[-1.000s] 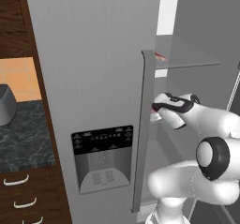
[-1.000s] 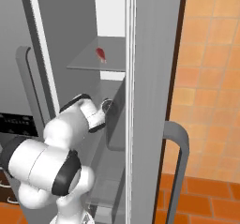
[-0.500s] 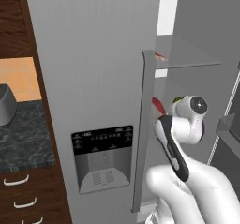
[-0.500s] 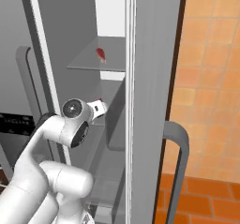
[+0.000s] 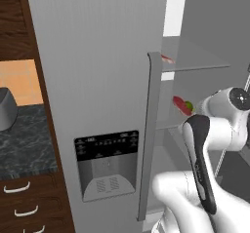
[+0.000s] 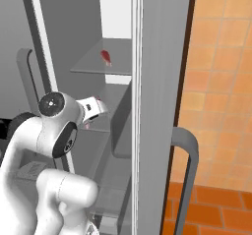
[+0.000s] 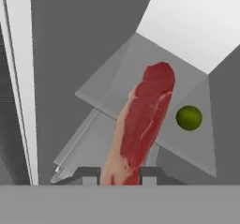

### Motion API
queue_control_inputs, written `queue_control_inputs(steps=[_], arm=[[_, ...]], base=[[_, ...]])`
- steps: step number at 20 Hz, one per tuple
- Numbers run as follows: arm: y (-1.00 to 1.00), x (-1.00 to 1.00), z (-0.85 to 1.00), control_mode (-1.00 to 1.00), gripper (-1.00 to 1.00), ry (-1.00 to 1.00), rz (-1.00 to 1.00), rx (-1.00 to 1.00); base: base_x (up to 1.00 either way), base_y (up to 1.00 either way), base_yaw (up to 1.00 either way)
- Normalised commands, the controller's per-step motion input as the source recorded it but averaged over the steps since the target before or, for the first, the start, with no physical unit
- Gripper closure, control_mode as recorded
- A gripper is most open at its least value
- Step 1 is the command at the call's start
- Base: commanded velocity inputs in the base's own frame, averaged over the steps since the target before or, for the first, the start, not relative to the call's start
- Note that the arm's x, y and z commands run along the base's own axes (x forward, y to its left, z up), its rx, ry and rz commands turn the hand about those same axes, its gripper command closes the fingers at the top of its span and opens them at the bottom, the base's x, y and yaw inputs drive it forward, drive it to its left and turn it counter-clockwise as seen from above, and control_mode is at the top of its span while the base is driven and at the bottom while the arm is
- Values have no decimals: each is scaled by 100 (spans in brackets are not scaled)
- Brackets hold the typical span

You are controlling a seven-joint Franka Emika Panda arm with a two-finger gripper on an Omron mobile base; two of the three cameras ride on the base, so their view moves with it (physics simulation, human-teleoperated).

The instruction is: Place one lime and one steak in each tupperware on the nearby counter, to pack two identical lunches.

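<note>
Fridge shelf [image 7: 117,96], lime [image 7: 189,117], steak [image 7: 140,124] in hand [image 7: 119,175].

The arm rises from the base, bends sharply at the elbow and reaches forward at mid height, with the wrist turned so that the hand points away from the base. In the hand view the gripper [image 7: 120,174] shows its two dark fingertips [image 7: 88,174] close together at the bottom of the picture, closed on the near end of the steak [image 7: 140,124], which projects straight ahead from between them. In the right base view the white hand [image 6: 92,108] extends beyond the round dark wrist joint.
</note>
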Motion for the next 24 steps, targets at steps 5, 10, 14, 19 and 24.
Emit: queue_control_inputs(steps=[5, 10, 14, 19, 24], arm=[[14, -80, 18, 100, 100, -2, 0, -5], [0, 0, 0, 100, 100, 0, 0, 0], [0, 0, 0, 100, 100, 0, 0, 0], [0, 0, 0, 100, 100, 0, 0, 0], [0, 0, 0, 100, 100, 0, 0, 0]], base=[[-20, 7, 0], [-100, 71, 3], [-67, 100, 12], [15, 100, 12], [50, 100, 13]])
